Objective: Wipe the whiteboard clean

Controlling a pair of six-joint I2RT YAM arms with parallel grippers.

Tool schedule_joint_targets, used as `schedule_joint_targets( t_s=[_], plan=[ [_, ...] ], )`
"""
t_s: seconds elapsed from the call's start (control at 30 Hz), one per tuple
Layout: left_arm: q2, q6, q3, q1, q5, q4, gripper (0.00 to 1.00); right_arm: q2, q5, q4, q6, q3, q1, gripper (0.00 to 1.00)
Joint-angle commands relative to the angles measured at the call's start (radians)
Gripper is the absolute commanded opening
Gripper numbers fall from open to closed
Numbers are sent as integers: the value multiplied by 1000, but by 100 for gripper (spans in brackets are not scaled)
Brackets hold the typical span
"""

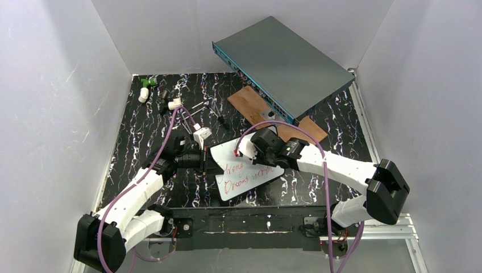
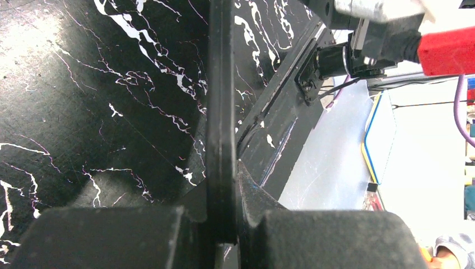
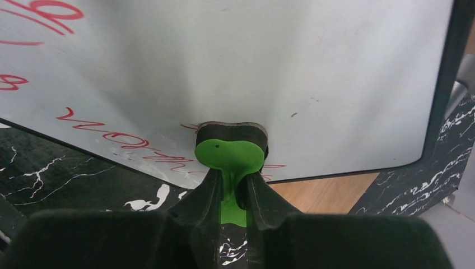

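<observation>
The black marbled table (image 1: 142, 142) carries a grey-teal metal box (image 1: 284, 62) at its far right, and everything else is placed from that box. The whiteboard (image 1: 230, 190) sits on the near side of the box, towards the arm bases, just past the wooden plank (image 1: 247, 102) that pokes out from under the box's near edge. The left gripper (image 1: 203, 160) has the board by the edge farthest from the box; in its wrist view the fingers are pinched tight on the thin black rim, seen edge-on. The right gripper (image 1: 250, 152), on the board's box-side half, is closed on a green eraser (image 3: 229, 154) whose dark pad is pressed against the white surface. Red handwriting (image 1: 244, 173) runs in two lines across the part of the board away from the box, and the pad sits on the tail of one line. The box-side area looks blank. By my reading the wiping is in hand but barely begun: most of the writing is left to clear.
</observation>
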Motion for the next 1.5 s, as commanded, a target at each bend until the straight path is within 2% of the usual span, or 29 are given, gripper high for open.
schedule_joint_targets(
  t_s=[0.0,0.23,0.37,0.53,0.7,0.83,0.93,1.03,1.27,1.37,1.47],
  plan=[
    [-21,32,28,-17,83,-31,0,-10,65,78,27,2,-16,1],
    [-22,32,27,-17,81,-31,0,-20,-178,-45,-33,-14,33,1],
    [-22,32,27,-17,81,-31,0,-13,-237,-77,-53,-10,59,1],
    [-24,34,27,-17,79,-31,0,-3,-193,-50,-40,-13,61,1],
    [-26,34,27,-17,81,-31,0,-1,15,69,28,-1,-7,1],
    [-26,34,29,-17,83,-30,0,-21,73,109,51,-1,-59,1],
    [-24,33,28,-17,85,-29,0,-22,61,102,45,-17,-60,1],
    [-24,32,29,-17,86,-30,0,-17,-30,50,29,-10,-53,1],
    [-30,32,27,-17,82,-30,0,-15,-221,-56,-64,-49,53,1],
    [-30,32,27,-17,83,-29,0,-8,-211,-52,-57,-42,58,1],
    [-30,32,27,-17,83,-29,0,4,-73,25,-31,-45,49,1]
  ],
)
